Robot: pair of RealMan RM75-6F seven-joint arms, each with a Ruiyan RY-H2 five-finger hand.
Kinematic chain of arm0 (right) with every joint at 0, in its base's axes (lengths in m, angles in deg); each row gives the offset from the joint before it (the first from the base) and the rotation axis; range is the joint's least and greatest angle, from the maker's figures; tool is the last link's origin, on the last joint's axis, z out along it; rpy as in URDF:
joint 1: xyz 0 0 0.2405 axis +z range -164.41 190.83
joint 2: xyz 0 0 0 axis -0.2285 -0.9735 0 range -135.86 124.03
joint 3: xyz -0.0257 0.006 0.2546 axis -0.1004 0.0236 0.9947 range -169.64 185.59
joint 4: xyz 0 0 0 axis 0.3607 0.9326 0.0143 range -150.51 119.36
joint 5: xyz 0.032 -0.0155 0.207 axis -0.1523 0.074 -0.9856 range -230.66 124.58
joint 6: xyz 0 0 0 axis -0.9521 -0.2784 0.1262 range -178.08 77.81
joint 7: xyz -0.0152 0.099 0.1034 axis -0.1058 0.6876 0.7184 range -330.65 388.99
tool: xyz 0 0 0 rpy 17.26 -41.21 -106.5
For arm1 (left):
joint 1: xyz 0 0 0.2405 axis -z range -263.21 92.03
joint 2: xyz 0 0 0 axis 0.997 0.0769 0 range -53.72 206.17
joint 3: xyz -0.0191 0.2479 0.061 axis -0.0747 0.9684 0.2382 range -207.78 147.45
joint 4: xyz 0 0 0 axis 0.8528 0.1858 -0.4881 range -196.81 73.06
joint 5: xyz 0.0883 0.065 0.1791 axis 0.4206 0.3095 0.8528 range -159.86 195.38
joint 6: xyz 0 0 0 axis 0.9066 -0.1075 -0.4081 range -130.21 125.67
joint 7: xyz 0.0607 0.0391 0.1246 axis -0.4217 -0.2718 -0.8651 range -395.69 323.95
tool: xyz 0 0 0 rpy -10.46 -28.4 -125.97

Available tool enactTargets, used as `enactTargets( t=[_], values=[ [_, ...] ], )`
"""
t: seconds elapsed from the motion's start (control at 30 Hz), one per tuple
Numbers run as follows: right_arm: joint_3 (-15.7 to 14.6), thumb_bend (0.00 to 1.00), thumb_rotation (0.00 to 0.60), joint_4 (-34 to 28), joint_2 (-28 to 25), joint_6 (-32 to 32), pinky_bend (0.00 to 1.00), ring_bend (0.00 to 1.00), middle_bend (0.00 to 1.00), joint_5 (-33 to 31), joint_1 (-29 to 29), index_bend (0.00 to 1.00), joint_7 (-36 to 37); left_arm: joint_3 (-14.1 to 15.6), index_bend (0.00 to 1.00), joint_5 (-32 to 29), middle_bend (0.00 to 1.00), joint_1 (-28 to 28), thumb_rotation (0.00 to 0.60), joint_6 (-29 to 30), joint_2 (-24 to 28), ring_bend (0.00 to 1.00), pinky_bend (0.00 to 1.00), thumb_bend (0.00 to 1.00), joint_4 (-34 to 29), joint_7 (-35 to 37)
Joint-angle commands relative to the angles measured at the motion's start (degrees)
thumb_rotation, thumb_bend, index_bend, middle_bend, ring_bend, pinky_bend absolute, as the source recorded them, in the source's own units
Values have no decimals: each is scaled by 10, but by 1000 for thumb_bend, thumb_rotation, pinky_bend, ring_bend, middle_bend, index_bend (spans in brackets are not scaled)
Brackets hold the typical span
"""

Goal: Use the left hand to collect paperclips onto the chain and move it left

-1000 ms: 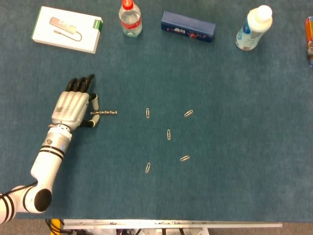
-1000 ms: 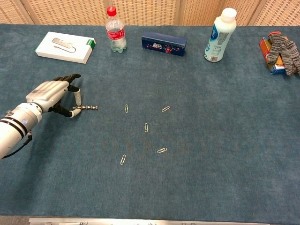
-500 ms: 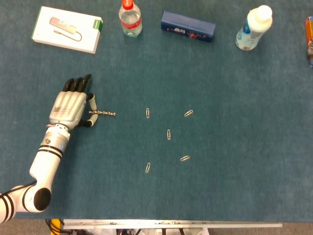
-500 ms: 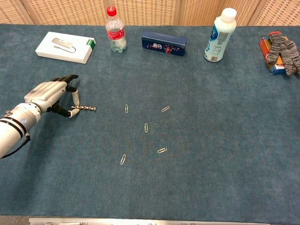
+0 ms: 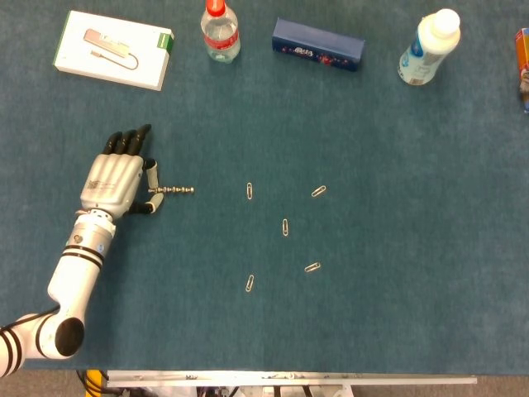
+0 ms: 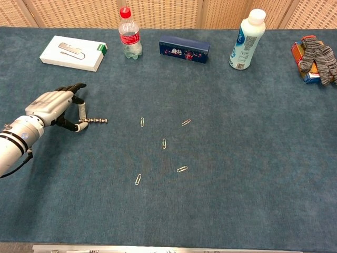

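- The left hand (image 5: 116, 178) pinches the near end of the chain (image 5: 175, 190) between thumb and a finger; its other fingers lie stretched flat over the table (image 5: 397, 165).
- The chain lies straight on the cloth, running right from the hand, left of all the clips and well apart from them.
- Five clips lie loose: one (image 5: 250, 191) nearest the chain, one (image 5: 318, 191) further right, one (image 5: 285, 227) in the middle, and two lower down (image 5: 312, 267) (image 5: 250, 284).
- Judged from that, the collecting step is barely begun: no clip appears to sit on the chain.
- The next move would call for carrying the chain further left, away from the clips.
- The chain's links are clear enough to read, and no clip clings to it.
- The contact of thumb and finger on the chain is partly hidden by the hand itself.
- The right hand shows in neither view.
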State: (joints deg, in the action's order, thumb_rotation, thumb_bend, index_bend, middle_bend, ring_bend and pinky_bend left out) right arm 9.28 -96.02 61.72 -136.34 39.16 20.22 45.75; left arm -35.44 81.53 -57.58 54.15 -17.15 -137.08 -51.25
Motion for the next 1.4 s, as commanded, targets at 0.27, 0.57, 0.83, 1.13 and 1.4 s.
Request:
enactTargets(
  t=[0.27, 0.57, 0.83, 1.13, 1.4],
  values=[
    [0, 358, 600, 0, 0, -2, 224, 248, 348, 1, 0, 528, 2, 4, 650, 5, 0, -7, 600, 14, 10, 0, 0, 310, -11, -5],
    [1, 358, 600, 0, 0, -4, 224, 248, 348, 3, 0, 528, 3, 9, 657, 14, 0, -17, 600, 37, 32, 0, 0, 311, -41, -22],
    [1, 358, 600, -1, -2, -5, 224, 248, 348, 3, 0, 528, 3, 15, 658, 21, 0, -22, 600, 52, 47, 0, 0, 311, -58, -43],
    [1, 358, 600, -2, -2, -5, 224, 248, 348, 3, 1, 528, 2, 18, 660, 29, 0, -29, 600, 72, 64, 0, 0, 311, -82, -66],
    [1, 357, 600, -1, -1, -5, 224, 248, 348, 3, 0, 528, 3, 23, 666, 40, 0, -31, 600, 83, 73, 0, 0, 311, -100, -80]
  ],
)
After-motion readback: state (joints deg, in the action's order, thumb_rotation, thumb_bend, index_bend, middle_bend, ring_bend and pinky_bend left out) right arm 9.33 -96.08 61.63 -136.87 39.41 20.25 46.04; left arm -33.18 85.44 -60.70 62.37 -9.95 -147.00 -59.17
